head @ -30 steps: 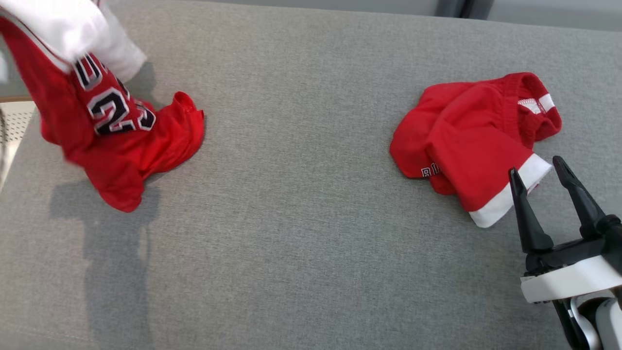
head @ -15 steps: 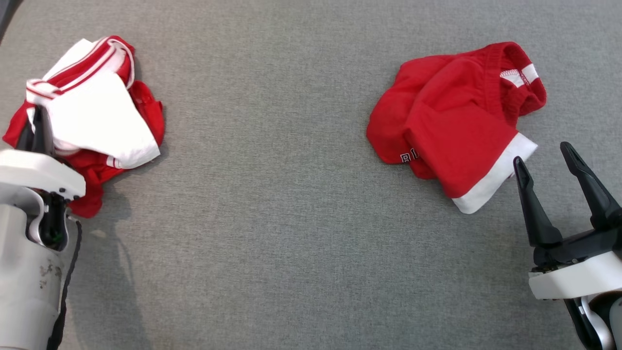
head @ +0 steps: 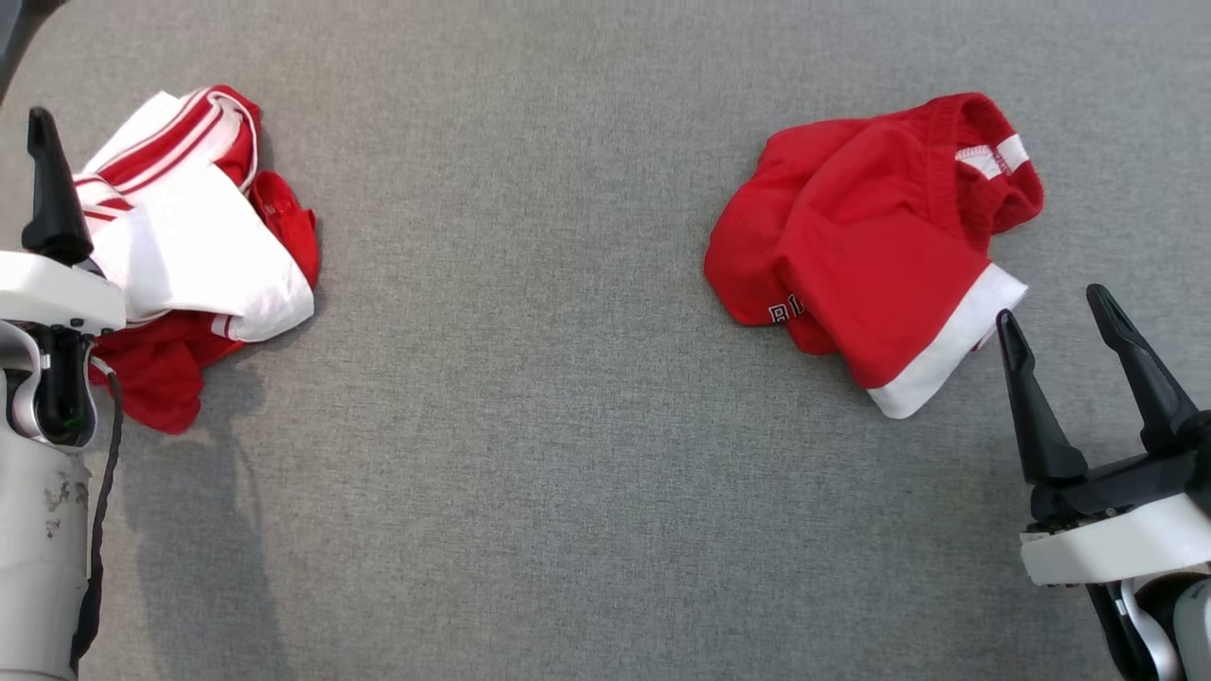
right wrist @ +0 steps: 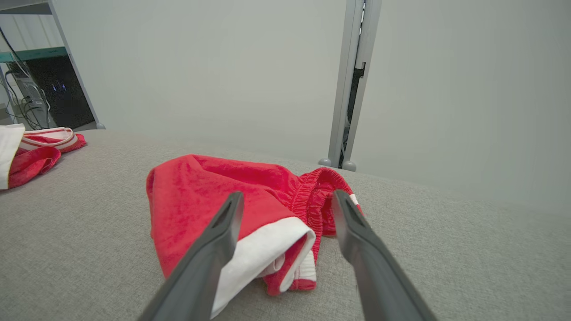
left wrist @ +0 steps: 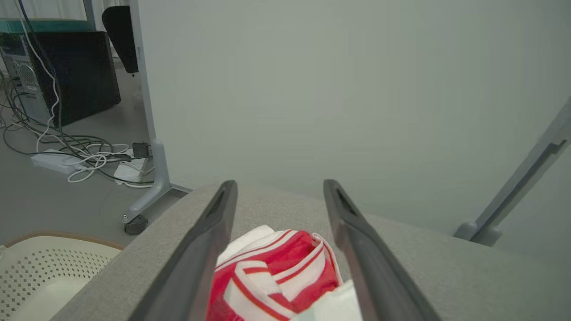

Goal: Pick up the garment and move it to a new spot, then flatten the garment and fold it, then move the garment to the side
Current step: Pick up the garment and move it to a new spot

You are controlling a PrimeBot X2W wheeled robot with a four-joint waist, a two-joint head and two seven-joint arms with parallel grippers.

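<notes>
Two crumpled clothes lie well apart on the grey fabric surface in our head view: the red-and-white garment, and red shorts just ahead of our right gripper. In our left wrist view, the left gripper gapes empty, the garment seen between its fingers. In our right wrist view, the spread jaws frame the shorts' white hem.

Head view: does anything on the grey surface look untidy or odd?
Both garments lie crumpled, not flattened: the red-and-white jersey at the left, the red shorts at the right. Nothing looks damaged.
</notes>
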